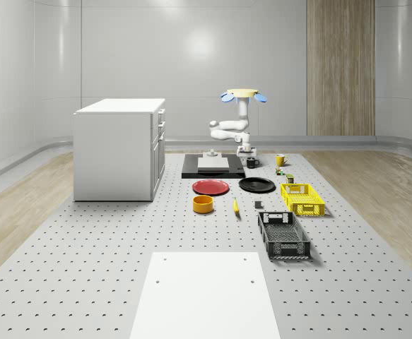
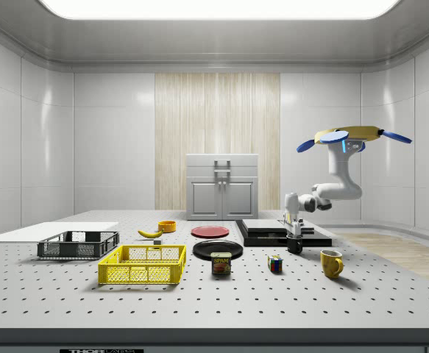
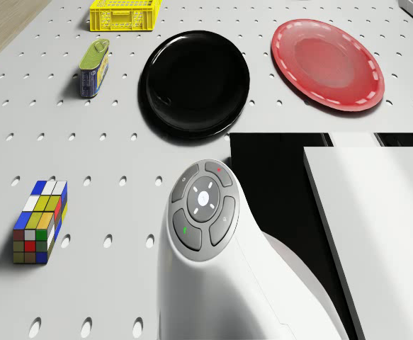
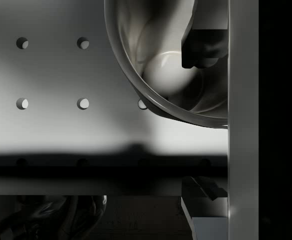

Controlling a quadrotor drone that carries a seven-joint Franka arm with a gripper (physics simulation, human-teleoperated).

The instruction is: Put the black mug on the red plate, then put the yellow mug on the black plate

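Two mugs are counted on the bench (image 1: 85,282): a black mug (image 2: 295,245) and a yellow mug (image 2: 331,262). Two plates are counted as well, a red plate (image 1: 210,187) and a black plate (image 1: 256,185), laid side by side near the middle of the bench. Two crates are seen, a yellow crate (image 1: 302,198) and a black crate (image 1: 283,235), the black one nearer the whole-scene camera.

The drone (image 2: 350,137) is seen hovering above the far end of the bench, beyond the plates in the whole-scene view, with the arm folded down in front of it. The pincer (image 2: 295,235) is lowered onto the black mug, which stands on the bench just beside a black slab (image 1: 213,167) carrying a pale block (image 1: 213,162). In the wrist view one finger (image 4: 203,47) is seen inside the mug's rim, but whether the pincer is clamped on the wall or apart cannot be told. The yellow mug stands apart, on the whole-scene view's right of the black mug.

Singly counted are an orange bowl (image 1: 203,204), a banana (image 1: 235,206), a tin can (image 3: 93,66) and a colour cube (image 3: 40,221). A white cabinet (image 1: 119,148) stands at the whole-scene view's left. The slab's edge lies between the black mug and the red plate.
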